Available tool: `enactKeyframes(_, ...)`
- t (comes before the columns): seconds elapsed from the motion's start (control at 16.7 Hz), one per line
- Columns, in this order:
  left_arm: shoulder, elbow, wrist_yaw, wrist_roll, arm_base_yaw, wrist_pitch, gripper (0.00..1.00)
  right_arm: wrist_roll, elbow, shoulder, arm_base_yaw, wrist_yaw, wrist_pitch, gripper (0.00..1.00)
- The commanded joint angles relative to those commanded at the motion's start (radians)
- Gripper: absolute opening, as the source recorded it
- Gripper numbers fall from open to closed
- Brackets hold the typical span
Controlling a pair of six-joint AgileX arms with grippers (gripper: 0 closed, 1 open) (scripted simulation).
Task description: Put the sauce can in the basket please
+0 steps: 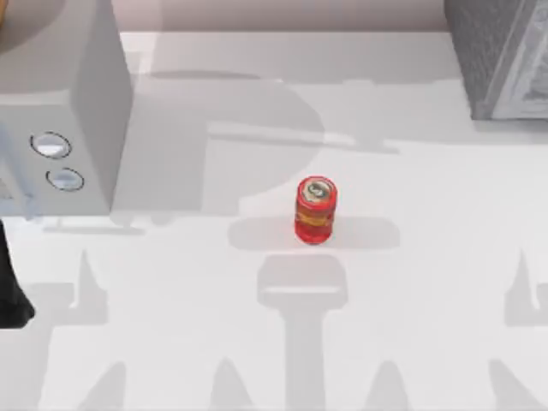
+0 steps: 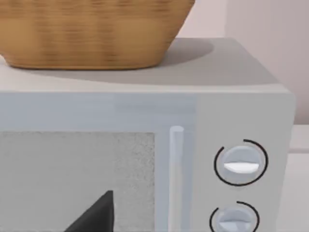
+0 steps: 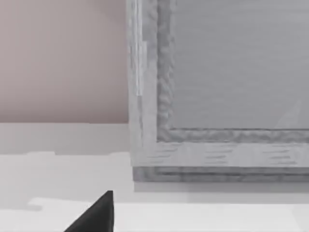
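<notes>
Sauce can [image 1: 315, 209] stands upright mid-frame on the desk [image 1: 411, 282], nothing touching it. Basket [image 2: 91, 34] sits on the microwave [image 2: 241, 111], upper left. Honestly can't tell either arm's jaws.

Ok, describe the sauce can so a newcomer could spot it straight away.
Start from the microwave at the table's left side, then look right to the middle of the white surface. The sauce can stands upright there alone: red, with a yellow-orange band and silvery top.

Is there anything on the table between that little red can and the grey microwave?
No, the top view shows bare white tabletop between the red sauce can and the grey microwave.
</notes>
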Motion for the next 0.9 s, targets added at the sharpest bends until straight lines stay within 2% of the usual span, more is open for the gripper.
enactKeyframes(0.18,0.010,0.005,0.007,0.000,-0.002,0.008,1.00,0.000,0.000,0.000,0.000,0.000,0.000,1.00)
enactKeyframes(0.36,0.102,0.051,0.067,0.001,-0.020,0.081,1.00,0.000,0.000,0.000,0.000,0.000,0.000,1.00)
enactKeyframes(0.6,0.372,0.167,0.213,0.006,-0.057,0.267,1.00,0.000,0.000,0.000,0.000,0.000,0.000,1.00)
enactKeyframes(0.9,0.905,0.362,0.454,0.015,-0.110,0.582,1.00,0.000,0.000,0.000,0.000,0.000,0.000,1.00)
